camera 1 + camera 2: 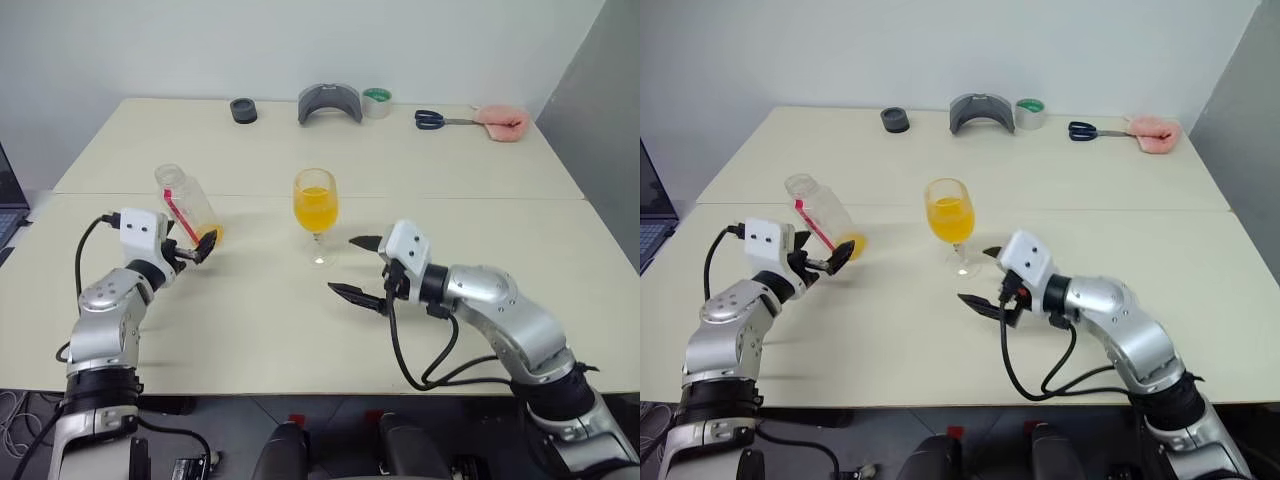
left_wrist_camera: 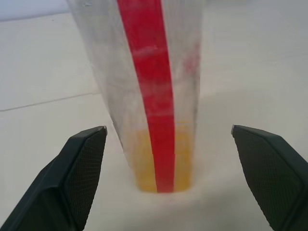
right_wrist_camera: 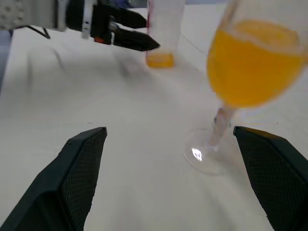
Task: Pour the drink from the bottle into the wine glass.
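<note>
One bottle [image 1: 187,204], one wine glass [image 1: 316,212] and two pincers are on or over the pale counter [image 1: 300,320]; along the far edge of the counter, well beyond the wine glass, lie five more things: one black round object [image 1: 243,110], one grey curved object [image 1: 329,103], one roll of tape [image 1: 376,102], one pair of scissors [image 1: 440,120] and one pink object [image 1: 502,122]. The bottle is clear plastic with a red strip running along its length; a little of the orange drink [image 1: 209,236] is left at its base, and no cap is on its mouth; it stands on the counter to the robot's left of the wine glass, well apart from it; its long axis runs upward, leaning away from the wine glass, mouth at the top. The wine glass is clear, with a round bowl, thin stem and round foot; it stands upright near the middle of the counter, stem vertical, and its bowl is well over half full of the orange drink. The left pincer [image 2: 168,144] is spread wide with the base of the bottle just beyond the tips of its black fingers [image 2: 82,159], neither finger touching it; the right pincer [image 1: 358,268] is also spread wide and empty, just to the robot's right of the foot of the wine glass, pointing toward it.
</note>
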Robot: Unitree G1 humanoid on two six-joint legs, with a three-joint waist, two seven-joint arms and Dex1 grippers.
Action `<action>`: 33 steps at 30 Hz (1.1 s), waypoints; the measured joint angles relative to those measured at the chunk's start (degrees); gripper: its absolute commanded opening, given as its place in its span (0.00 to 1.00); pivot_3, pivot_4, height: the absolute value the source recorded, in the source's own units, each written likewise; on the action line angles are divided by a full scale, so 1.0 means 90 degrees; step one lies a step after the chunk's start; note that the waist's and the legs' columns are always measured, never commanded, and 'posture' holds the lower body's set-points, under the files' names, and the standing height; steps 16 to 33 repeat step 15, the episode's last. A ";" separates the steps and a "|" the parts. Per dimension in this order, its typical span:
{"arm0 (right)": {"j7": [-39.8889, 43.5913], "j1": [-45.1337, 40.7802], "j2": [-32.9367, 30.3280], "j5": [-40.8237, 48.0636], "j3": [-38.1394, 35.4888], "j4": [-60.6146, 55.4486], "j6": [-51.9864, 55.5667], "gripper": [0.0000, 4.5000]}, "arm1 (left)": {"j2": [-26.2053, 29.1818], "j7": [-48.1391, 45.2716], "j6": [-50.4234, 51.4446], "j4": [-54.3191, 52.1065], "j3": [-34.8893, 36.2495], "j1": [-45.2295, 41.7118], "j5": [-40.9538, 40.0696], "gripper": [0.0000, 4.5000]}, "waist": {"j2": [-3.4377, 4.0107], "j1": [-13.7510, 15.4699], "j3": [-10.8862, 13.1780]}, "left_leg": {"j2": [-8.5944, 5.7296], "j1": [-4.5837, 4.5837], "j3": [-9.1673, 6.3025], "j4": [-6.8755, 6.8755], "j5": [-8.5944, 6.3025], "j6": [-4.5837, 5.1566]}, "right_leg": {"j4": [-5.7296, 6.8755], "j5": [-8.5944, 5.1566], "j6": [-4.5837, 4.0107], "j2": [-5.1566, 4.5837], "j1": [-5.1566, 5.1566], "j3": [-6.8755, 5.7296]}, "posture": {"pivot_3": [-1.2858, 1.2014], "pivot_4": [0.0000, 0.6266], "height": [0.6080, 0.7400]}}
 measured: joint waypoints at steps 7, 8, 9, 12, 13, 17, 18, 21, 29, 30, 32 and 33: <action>-0.1135 0.1288 0.1062 -0.0241 -0.0897 0.0418 -0.1458 1.00 | -0.0473 0.0563 0.0385 -0.1233 0.0285 0.0971 -0.0161 0.99 | 0.0000 0.0004 0.0000 | 0.0011 0.0006 0.0001 -0.0002 0.0000 -0.0001 | 0.0001 0.0001 0.0001 0.0000 0.0004 0.0004 | 0.52 0.24 1.00; -0.1266 0.1462 0.1216 -0.0305 -0.0907 0.0458 -0.1617 1.00 | -0.0605 0.0636 0.0392 -0.1515 0.0348 0.1139 -0.0228 0.99 | 0.0000 0.0003 -0.0001 | 0.0012 0.0007 0.0003 -0.0002 0.0000 -0.0001 | 0.0000 0.0001 0.0001 0.0000 0.0004 0.0007 | 0.52 0.24 1.00; -0.1365 0.1545 0.1321 -0.0353 -0.0908 0.0519 -0.1716 1.00 | -0.0669 0.0666 0.0396 -0.1687 0.0356 0.1248 -0.0266 0.99 | 0.0000 0.0002 0.0000 | 0.0012 0.0009 0.0003 -0.0002 0.0000 -0.0001 | 0.0002 0.0001 0.0001 0.0000 0.0005 0.0008 | 0.52 0.24 1.00; -0.1718 0.1586 0.1567 -0.0474 -0.1052 0.0693 -0.1978 1.00 | -0.0871 0.0799 0.0455 -0.2148 0.0363 0.1525 -0.0304 0.99 | 0.0000 0.0008 0.0000 | 0.0007 0.0012 0.0005 -0.0002 0.0000 -0.0001 | 0.0002 0.0001 0.0001 0.0006 0.0008 0.0007 | 0.52 0.24 1.00; -0.1792 0.1564 0.1585 -0.0489 -0.1121 0.0730 -0.2031 1.00 | -0.0912 0.0836 0.0491 -0.2252 0.0369 0.1576 -0.0314 0.99 | 0.0000 0.0011 0.0000 | 0.0006 0.0012 0.0005 -0.0002 0.0000 -0.0001 | 0.0001 0.0001 0.0001 0.0010 0.0009 0.0005 | 0.52 0.24 1.00; -0.1825 0.1492 0.1565 -0.0543 -0.1235 0.0810 -0.2119 1.00 | -0.0966 0.0925 0.0565 -0.2399 0.0372 0.1623 -0.0340 0.99 | 0.0000 0.0016 0.0000 | 0.0004 0.0012 0.0006 -0.0002 0.0000 -0.0001 | 0.0000 0.0001 0.0001 0.0012 0.0009 0.0005 | 0.52 0.24 1.00; -0.1825 0.1492 0.1565 -0.0543 -0.1235 0.0810 -0.2119 1.00 | -0.0966 0.0925 0.0565 -0.2399 0.0372 0.1623 -0.0340 0.99 | 0.0000 0.0016 0.0000 | 0.0004 0.0012 0.0006 -0.0002 0.0000 -0.0001 | 0.0000 0.0001 0.0001 0.0012 0.0009 0.0005 | 0.52 0.24 1.00; -0.1825 0.1492 0.1565 -0.0543 -0.1235 0.0810 -0.2119 1.00 | -0.0966 0.0925 0.0565 -0.2399 0.0372 0.1623 -0.0340 0.99 | 0.0000 0.0016 0.0000 | 0.0004 0.0012 0.0006 -0.0002 0.0000 -0.0001 | 0.0000 0.0001 0.0001 0.0012 0.0009 0.0005 | 0.52 0.24 1.00; -0.1825 0.1492 0.1565 -0.0543 -0.1235 0.0810 -0.2119 1.00 | -0.0966 0.0925 0.0565 -0.2399 0.0372 0.1623 -0.0340 0.99 | 0.0000 0.0016 0.0000 | 0.0004 0.0012 0.0006 -0.0002 0.0000 -0.0001 | 0.0000 0.0001 0.0001 0.0012 0.0009 0.0005 | 0.52 0.24 1.00; -0.1825 0.1492 0.1565 -0.0543 -0.1235 0.0810 -0.2119 1.00 | -0.0966 0.0925 0.0565 -0.2399 0.0372 0.1623 -0.0340 0.99 | 0.0000 0.0016 0.0000 | 0.0004 0.0012 0.0006 -0.0002 0.0000 -0.0001 | 0.0000 0.0001 0.0001 0.0012 0.0009 0.0005 | 0.52 0.24 1.00; -0.1825 0.1492 0.1565 -0.0543 -0.1235 0.0810 -0.2119 1.00 | -0.0966 0.0925 0.0565 -0.2399 0.0372 0.1623 -0.0340 0.99 | 0.0000 0.0016 0.0000 | 0.0004 0.0012 0.0006 -0.0002 0.0000 -0.0001 | 0.0000 0.0001 0.0001 0.0012 0.0009 0.0005 | 0.52 0.24 1.00; -0.1825 0.1492 0.1565 -0.0543 -0.1235 0.0810 -0.2119 1.00 | -0.0966 0.0925 0.0565 -0.2399 0.0372 0.1623 -0.0340 0.99 | 0.0000 0.0016 0.0000 | 0.0004 0.0012 0.0006 -0.0002 0.0000 -0.0001 | 0.0000 0.0001 0.0001 0.0012 0.0009 0.0005 | 0.52 0.24 1.00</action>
